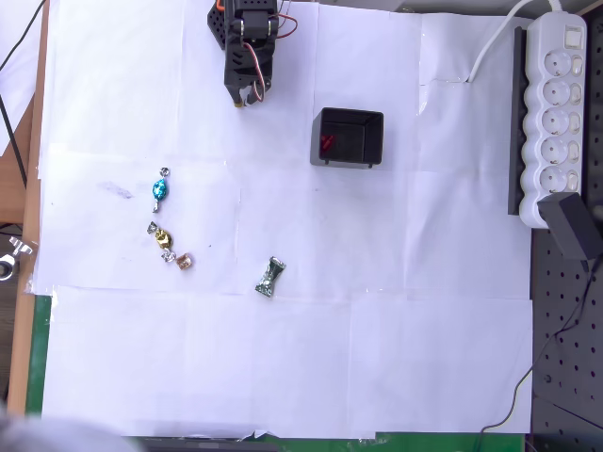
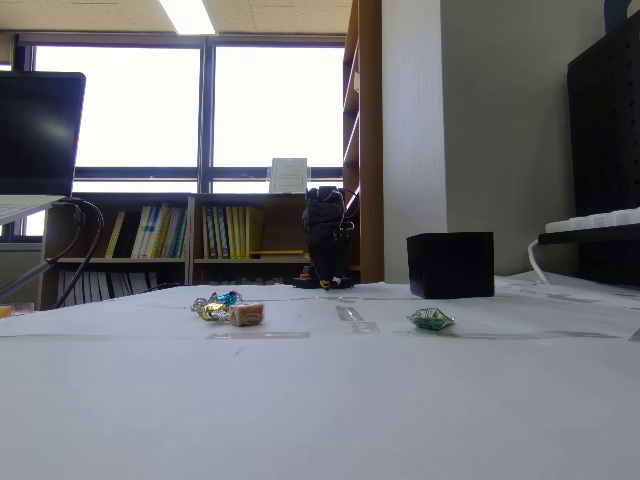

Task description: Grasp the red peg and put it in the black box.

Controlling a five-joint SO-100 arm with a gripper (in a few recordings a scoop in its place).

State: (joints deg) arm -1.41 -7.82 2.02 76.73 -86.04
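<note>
I have the arm folded back at the far edge of the tabletop, and in the overhead view the gripper (image 1: 250, 94) hangs just off its base, tips pointing down at the white paper. I cannot tell from either view whether the fingers are parted or closed; they look drawn near each other, with nothing between them that I can make out. In the fixed view the gripper (image 2: 328, 272) sits low behind the candies, near the back edge.

The black box (image 1: 348, 137) stands to the right of the gripper in the overhead view, apart from it, toward the far edge. Inside it, against the left wall, I see a small red shape that I take for the red peg (image 1: 327, 144). In the fixed view the black box (image 2: 451, 264) shows only its outer walls, so the inside is hidden there.

My judgement: the peg already lies in the box and the arm is parked, so the task looks finished or nearly so. If anything is left, it is only to confirm the peg rests on the box floor.

Further out, four wrapped candies lie toward the left and middle of the tabletop: a blue candy (image 1: 159, 190), a gold candy (image 1: 161, 235), a pink candy (image 1: 186, 262) and a green candy (image 1: 270, 278). All are well apart from the box. A white power strip (image 1: 554, 113) runs along the right edge. Nothing stands between the gripper and the box.
</note>
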